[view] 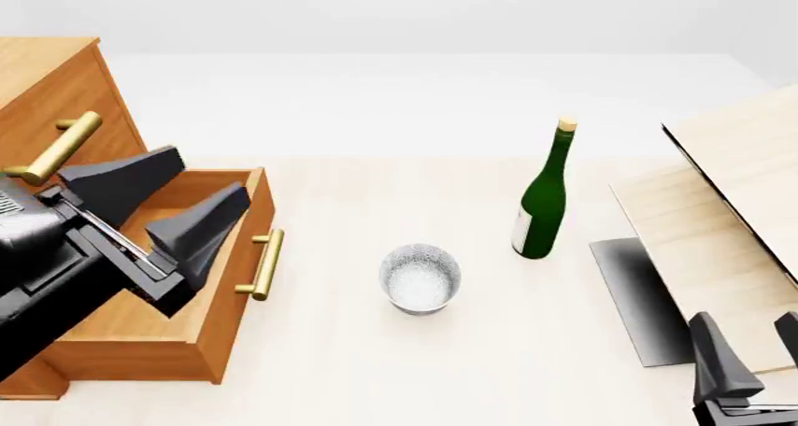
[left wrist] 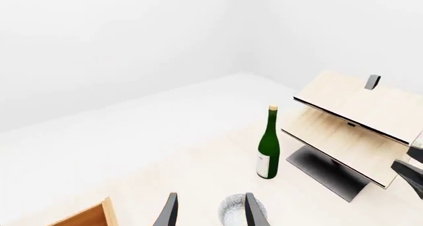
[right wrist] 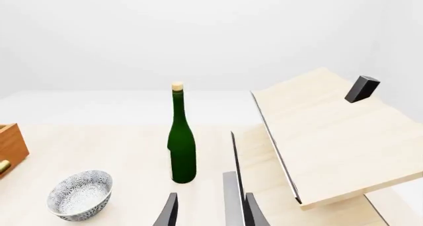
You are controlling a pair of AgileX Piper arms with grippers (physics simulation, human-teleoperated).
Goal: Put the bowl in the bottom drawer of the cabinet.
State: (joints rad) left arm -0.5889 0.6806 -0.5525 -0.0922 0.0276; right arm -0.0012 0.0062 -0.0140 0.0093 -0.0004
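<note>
The bottom drawer (view: 187, 286) is pulled open for the bowl (view: 420, 277), left ungrasped on the tabletop (view: 374, 370), while both grippers' fingers are seemingly held apart.

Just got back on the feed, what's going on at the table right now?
Nothing is held yet. The bottom drawer of the cabinet is pulled open, and the left gripper hangs above it, open and empty. The bowl sits upright on the table between the drawer and the green bottle. The right gripper waits open low on the right, next to the pale wood boards.
</note>
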